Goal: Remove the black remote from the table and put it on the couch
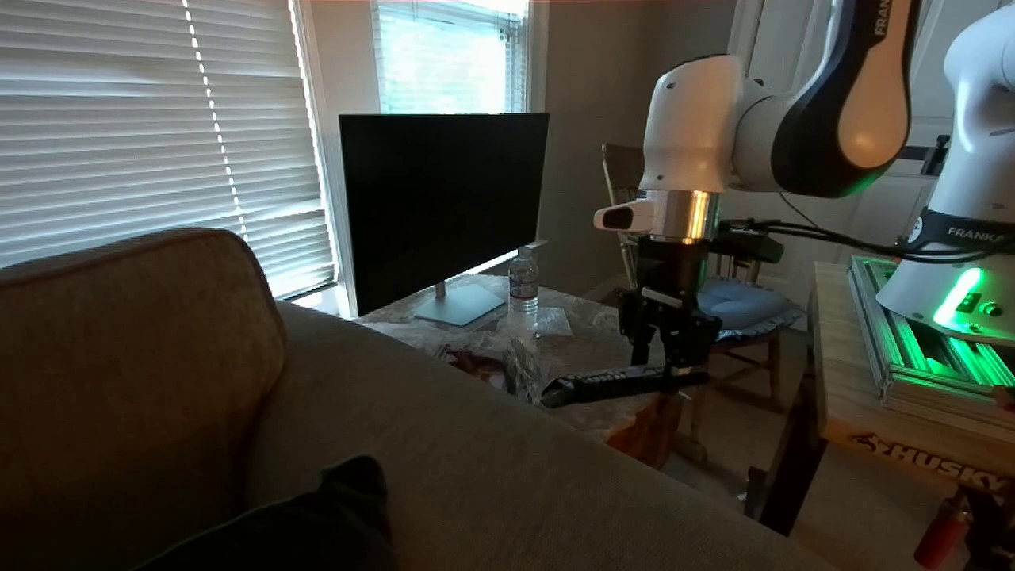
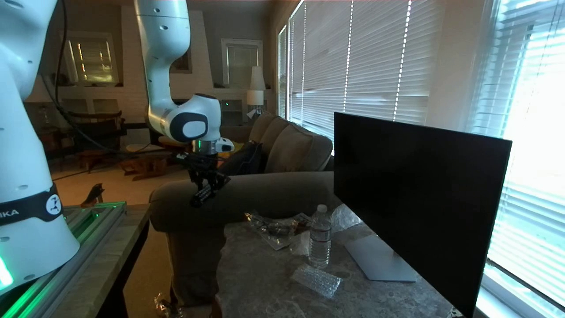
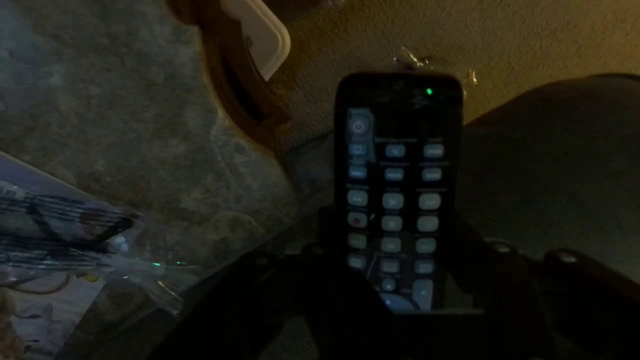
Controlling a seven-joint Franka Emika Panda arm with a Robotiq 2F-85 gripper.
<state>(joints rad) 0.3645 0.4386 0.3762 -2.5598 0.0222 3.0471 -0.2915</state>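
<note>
The black remote (image 1: 599, 387) is held in the air, close to level, with its pale buttons facing up in the wrist view (image 3: 394, 187). My gripper (image 1: 660, 366) is shut on it, one finger on each long side; its lower end is hidden by the gripper in the wrist view. The gripper and remote also show in an exterior view (image 2: 206, 187), by the near end of the couch arm. The table (image 2: 260, 278) has a pale stone-like top; its edge shows at left in the wrist view (image 3: 150, 120). The tan couch (image 1: 476, 468) stands beside the table, its rounded arm (image 2: 282, 194) facing it.
On the table stand a large black screen (image 2: 415, 198), a clear water bottle (image 2: 320, 240) and crinkled plastic packaging (image 2: 276, 229). A dark pillow (image 1: 317, 515) lies on the couch. A wooden chair with a blue cushion (image 1: 741, 305) stands behind the arm. The robot's bench (image 1: 840, 357) is nearby.
</note>
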